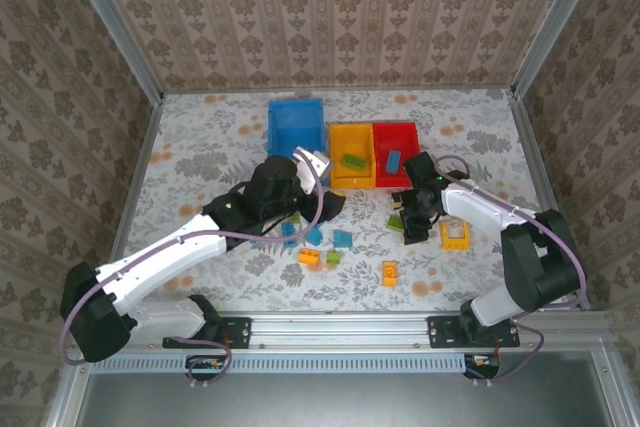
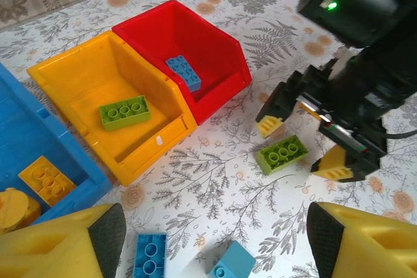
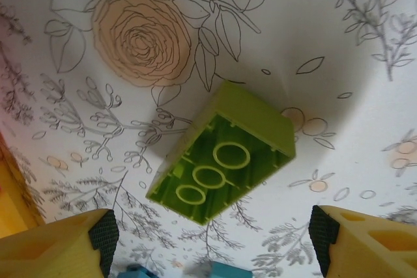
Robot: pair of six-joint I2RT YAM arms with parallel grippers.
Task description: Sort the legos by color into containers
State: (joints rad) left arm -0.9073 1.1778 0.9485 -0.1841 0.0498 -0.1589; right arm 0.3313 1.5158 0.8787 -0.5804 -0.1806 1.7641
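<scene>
yellow fingers of the left hand (image 2: 215,249) stand spread with nothing between them, low in the left wrist view, above loose blue legos (image 2: 151,255) on the surface (image 2: 215,187). seen from above, the left arm stretches diagonally from lower left to just in front of the blue bin (image 1: 296,125) and yellow bin (image 1: 352,155). the right arm bends in from lower right. the right hand (image 3: 212,236), also spread, straddles a green lego (image 3: 221,154) lying hollow side toward the camera, right of centre. the red bin (image 1: 395,152) holds one blue lego (image 2: 184,73).
</scene>
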